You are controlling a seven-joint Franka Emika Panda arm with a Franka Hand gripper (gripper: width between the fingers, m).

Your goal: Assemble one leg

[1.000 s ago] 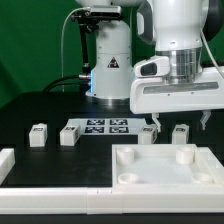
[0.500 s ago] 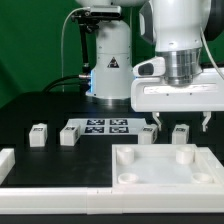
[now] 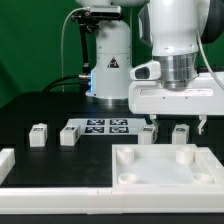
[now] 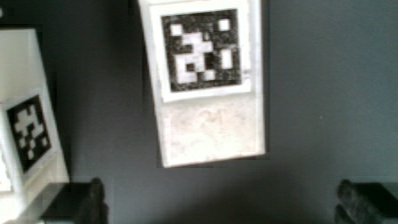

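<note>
1. The end effector (image 3: 180, 123) hangs low over the dark tabletop (image 3: 25, 115). Its jaws are spread wide with nothing in them, so it's released.
2. Right beneath it is the leg (image 3: 180, 131), resting on the tabletop in the gap between the two fingers. It sits close behind the far rim of the big white panel (image 3: 165, 170).
3. In the wrist view, the leg (image 4: 210, 85) has its black-and-white tag facing the camera. The dark fingertips (image 4: 71, 200) sit well apart on either side, clear of it.
4. A neighbouring leg (image 3: 148, 130) stands just beside it, toward the exterior view's left. The wrist view catches it at the frame's edge (image 4: 25, 130).
5. Further to the exterior view's left lies the marker board (image 3: 100, 127), then a third leg (image 3: 69, 134) and a fourth leg (image 3: 39, 135).
</note>
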